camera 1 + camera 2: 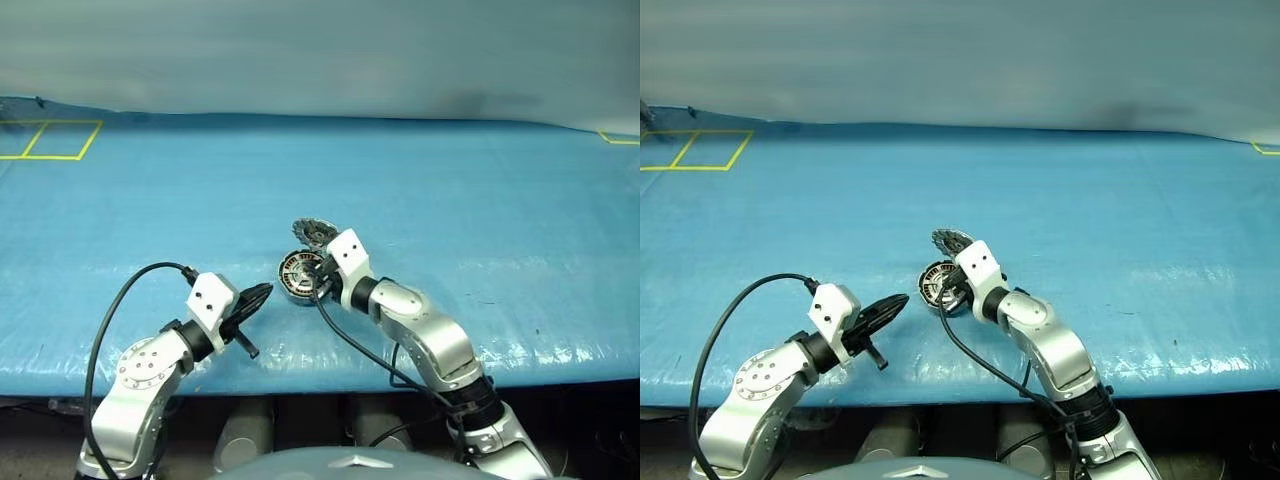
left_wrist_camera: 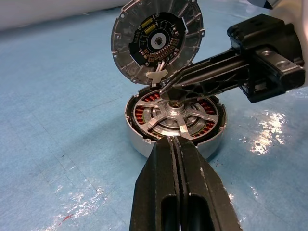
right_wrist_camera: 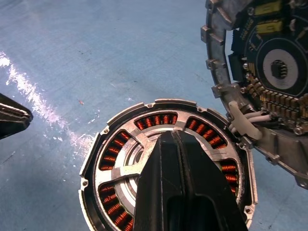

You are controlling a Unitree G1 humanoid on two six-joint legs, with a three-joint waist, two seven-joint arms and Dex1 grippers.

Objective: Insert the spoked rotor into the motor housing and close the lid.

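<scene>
- Right wrist view: right gripper (image 3: 168, 137), 2 fingers pressed together, empty, tips over the hub of the spoked rotor (image 2: 174, 115).
- Rotor: seated inside the motor housing (image 2: 144, 144) on the blue table (image 1: 500, 200).
- Lid (image 2: 156, 41): upright behind the housing, tethered by white wires; looks rigid, heavy and fragile inside, so push its toothed rim.
- Left gripper (image 2: 176, 144): pressed together, empty, just beside the housing.

motor housing (image 2: 144, 144) looked bare grey metal, copper-brown windings inside. spoked rotor (image 2: 171, 115) silver metal, brushed. lid (image 2: 156, 41) cast grey metal, notched edge, dark circuit board. table cover (image 1: 480, 220) blue plastic sheet, glossy, wrinkled. gripper fingers (image 2: 178, 192) matt black plastic.
</scene>
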